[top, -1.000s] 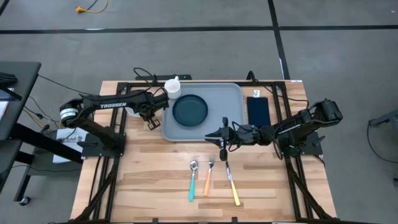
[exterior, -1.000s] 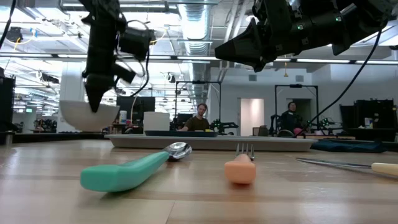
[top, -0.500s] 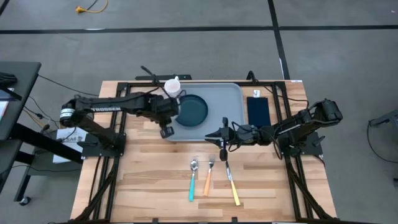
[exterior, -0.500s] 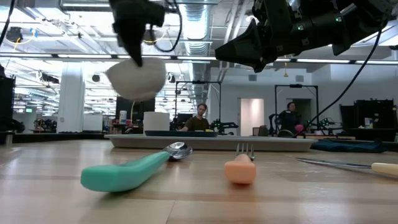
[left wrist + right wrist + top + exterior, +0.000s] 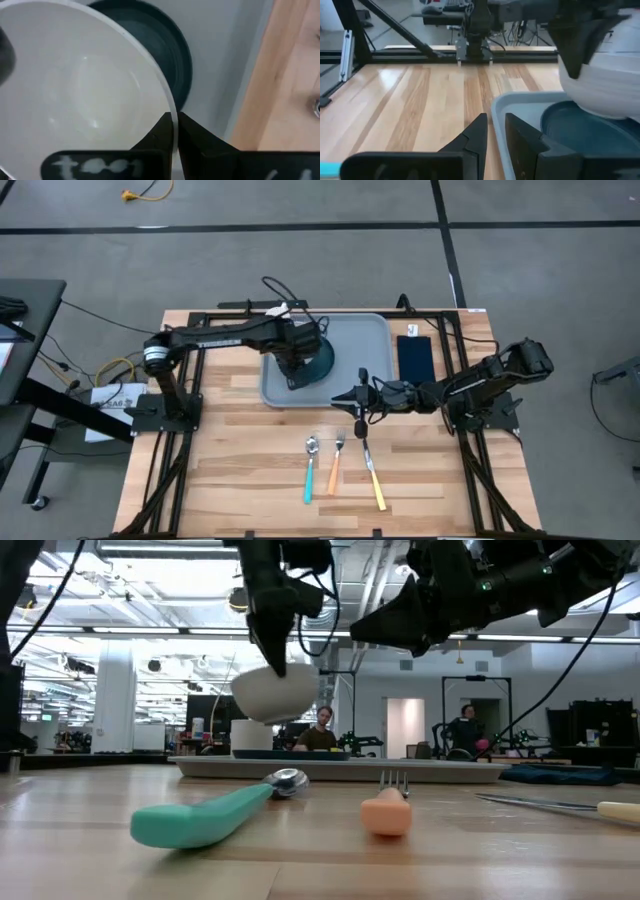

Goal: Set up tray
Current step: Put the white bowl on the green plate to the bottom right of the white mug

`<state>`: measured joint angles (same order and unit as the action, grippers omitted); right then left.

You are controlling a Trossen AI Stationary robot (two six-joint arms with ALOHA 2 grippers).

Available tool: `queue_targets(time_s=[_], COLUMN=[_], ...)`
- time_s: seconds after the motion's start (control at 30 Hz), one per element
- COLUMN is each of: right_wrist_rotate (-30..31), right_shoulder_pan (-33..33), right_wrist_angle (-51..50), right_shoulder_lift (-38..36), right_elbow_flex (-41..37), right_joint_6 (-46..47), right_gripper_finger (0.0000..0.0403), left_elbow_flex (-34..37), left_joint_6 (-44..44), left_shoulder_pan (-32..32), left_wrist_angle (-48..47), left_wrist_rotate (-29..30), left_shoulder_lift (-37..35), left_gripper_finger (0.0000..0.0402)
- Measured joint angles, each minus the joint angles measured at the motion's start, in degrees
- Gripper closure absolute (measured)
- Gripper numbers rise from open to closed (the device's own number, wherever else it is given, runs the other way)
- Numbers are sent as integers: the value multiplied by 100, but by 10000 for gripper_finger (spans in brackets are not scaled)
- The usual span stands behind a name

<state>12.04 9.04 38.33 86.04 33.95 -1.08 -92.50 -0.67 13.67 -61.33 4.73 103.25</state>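
My left fingers (image 5: 172, 131) are pinched shut on the rim of a white bowl (image 5: 80, 95), holding it in the air right over the dark blue plate (image 5: 165, 65) — that plate sits on the grey-blue tray (image 5: 355, 340) at the far middle of the table (image 5: 230, 465). My right fingers (image 5: 352, 396) hang by the tray's near edge, just a narrow gap between them, nothing in them. Spoon (image 5: 310, 470), fork (image 5: 336, 463) and knife (image 5: 372, 472) lie in a row nearer me, and the navy napkin (image 5: 416, 357) is just right of the tray.

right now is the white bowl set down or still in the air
In the air: the left end effector pinches the white bowl by its rim above the dark plate.
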Motion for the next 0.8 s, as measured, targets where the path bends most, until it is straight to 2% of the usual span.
queue_targets(time_s=[0.43, 0.8], right_wrist_rotate=[5, 332], right_shoulder_pan=[522, 923], right_wrist_angle=[-538, -542], right_shoulder_lift=[-425, -474], right_elbow_flex=[0, 0], right_joint_6=[40, -240], right_gripper_finger=[341, 341], left_elbow_flex=[-9, -7], left_joint_6=[-305, -303], left_shoulder_pan=[94, 96], left_wrist_angle=[349, 446], left_wrist_rotate=[-304, -295], left_shoulder_lift=[749, 758], left_gripper_finger=[401, 401])
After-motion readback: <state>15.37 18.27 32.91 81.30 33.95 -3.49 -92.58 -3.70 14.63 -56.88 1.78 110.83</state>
